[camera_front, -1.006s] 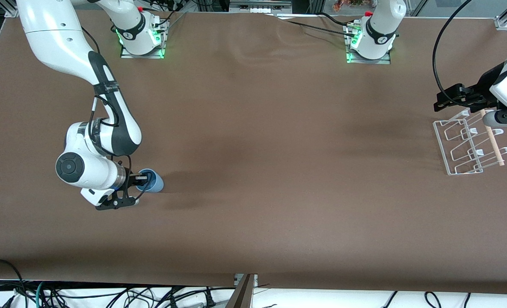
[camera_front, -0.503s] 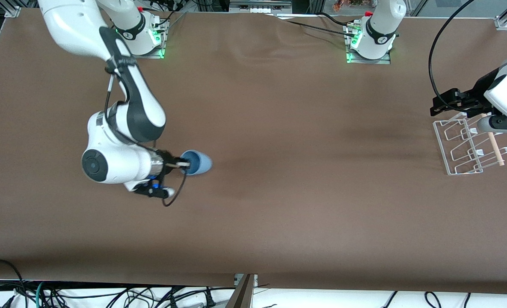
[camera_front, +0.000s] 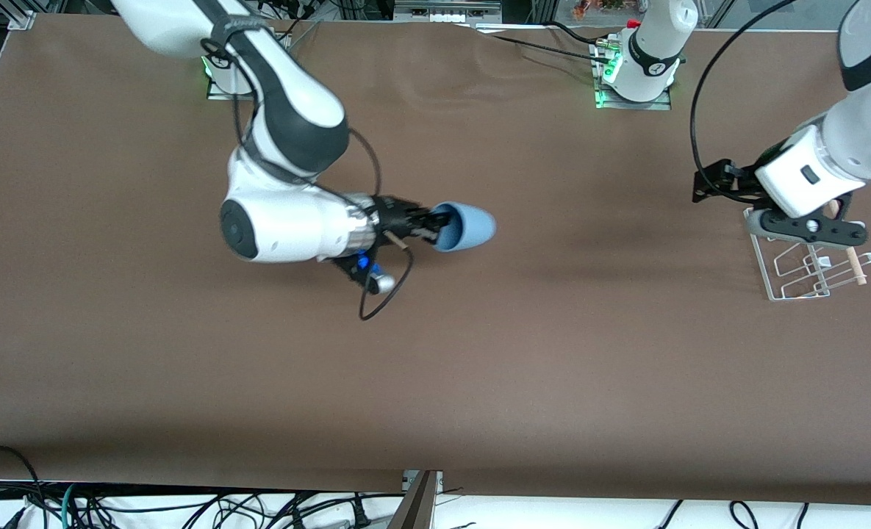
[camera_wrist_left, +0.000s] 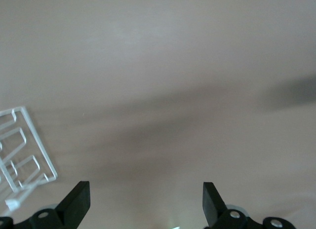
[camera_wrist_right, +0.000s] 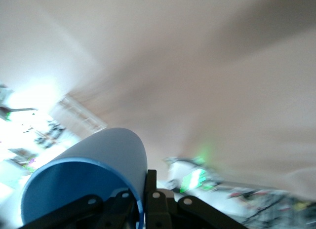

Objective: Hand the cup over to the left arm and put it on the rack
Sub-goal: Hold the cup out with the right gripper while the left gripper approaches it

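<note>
My right gripper (camera_front: 435, 222) is shut on the rim of the light-blue cup (camera_front: 466, 226) and holds it on its side in the air over the middle of the table, its base toward the left arm's end. In the right wrist view the cup (camera_wrist_right: 94, 170) fills the lower part, one finger inside the rim and one outside; the gripper (camera_wrist_right: 140, 202) pinches its wall. My left gripper (camera_front: 708, 187) is open and empty, in the air beside the white wire rack (camera_front: 803, 275), toward the middle of the table. The left wrist view shows its spread fingertips (camera_wrist_left: 79, 199) and a corner of the rack (camera_wrist_left: 22, 150).
The rack with its wooden dowel (camera_front: 854, 264) stands at the left arm's end of the brown table (camera_front: 479, 367). The two arm bases (camera_front: 637, 73) stand along the table's edge farthest from the front camera. Cables hang below the table's near edge.
My right arm has lifted the cup off the table and carried it toward the table's middle. My left arm has moved a little from over the rack toward the middle.
</note>
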`<state>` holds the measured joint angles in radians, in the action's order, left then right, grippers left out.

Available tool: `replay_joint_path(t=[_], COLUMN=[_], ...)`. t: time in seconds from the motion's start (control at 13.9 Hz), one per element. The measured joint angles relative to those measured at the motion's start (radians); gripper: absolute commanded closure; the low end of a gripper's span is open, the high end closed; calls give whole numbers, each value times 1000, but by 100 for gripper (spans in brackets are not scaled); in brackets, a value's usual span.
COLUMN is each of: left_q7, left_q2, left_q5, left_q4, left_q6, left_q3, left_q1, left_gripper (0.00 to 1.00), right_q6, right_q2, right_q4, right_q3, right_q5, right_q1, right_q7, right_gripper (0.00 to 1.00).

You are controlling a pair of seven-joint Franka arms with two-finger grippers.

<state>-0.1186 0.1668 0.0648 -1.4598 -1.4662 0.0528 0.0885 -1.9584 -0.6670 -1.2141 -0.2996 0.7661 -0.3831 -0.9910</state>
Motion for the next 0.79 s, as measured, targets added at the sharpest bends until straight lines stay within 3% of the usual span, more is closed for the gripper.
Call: replay_joint_path(t=[0.36,0.79], left_q7=[-475,-783], left_q2=[0,-19], left_q5=[103,153], left_q4=[3,19], left_q6=[1,-36], left_q3=[3,103], left_q1=[0,2], left_gripper=[0,0], right_q6=[-241,-268], right_q2=[-5,-6], right_q4=[3,26], right_q3=[-10,-10], right_q5=[205,235], right_q1=[-125,-135], right_q7=[-172,-264], right_gripper=[100,100])
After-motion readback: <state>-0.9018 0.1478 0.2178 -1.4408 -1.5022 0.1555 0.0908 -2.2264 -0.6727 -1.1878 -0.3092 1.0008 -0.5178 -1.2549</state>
